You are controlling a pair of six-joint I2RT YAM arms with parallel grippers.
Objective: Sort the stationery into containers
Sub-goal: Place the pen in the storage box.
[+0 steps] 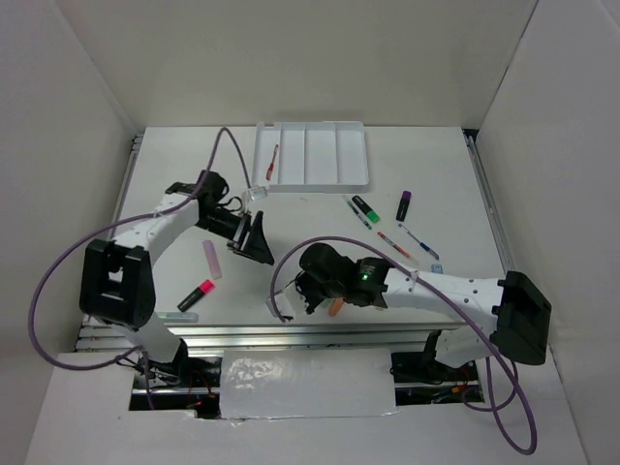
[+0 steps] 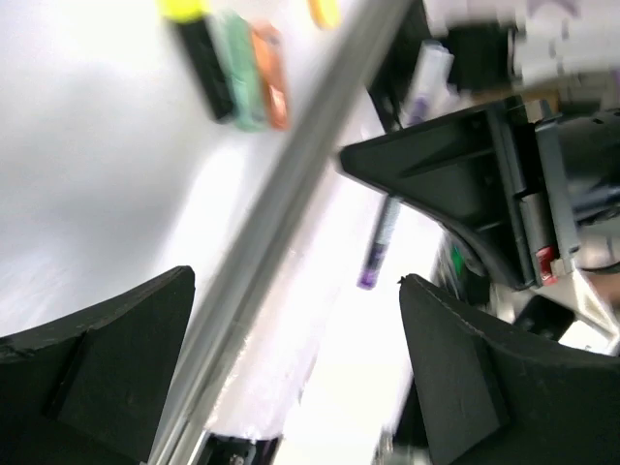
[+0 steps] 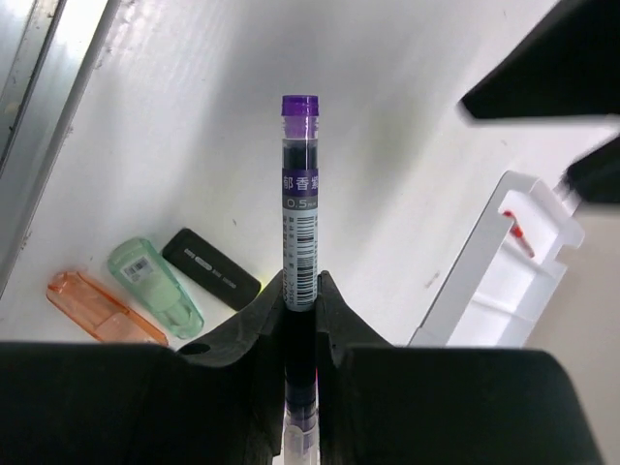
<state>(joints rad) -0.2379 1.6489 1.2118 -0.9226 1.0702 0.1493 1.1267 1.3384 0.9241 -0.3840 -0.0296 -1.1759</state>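
My right gripper (image 1: 298,294) (image 3: 300,291) is shut on a thin purple-capped pen (image 3: 299,203) near the table's front edge, and the pen sticks out ahead of the jaws. My left gripper (image 1: 257,242) (image 2: 291,387) is open and empty just left of it, and its view shows the same pen (image 2: 380,242). The white four-compartment tray (image 1: 334,181) stands at the back with a red pen (image 1: 272,162) in its leftmost compartment; it also shows in the right wrist view (image 3: 504,271).
An orange marker (image 3: 97,308), a green one (image 3: 155,288) and a black highlighter (image 3: 210,268) lie by the front rail. A pink marker (image 1: 211,260) and a pink-capped highlighter (image 1: 197,294) lie left. Green (image 1: 365,208) and purple (image 1: 403,205) highlighters and thin pens (image 1: 395,244) lie right.
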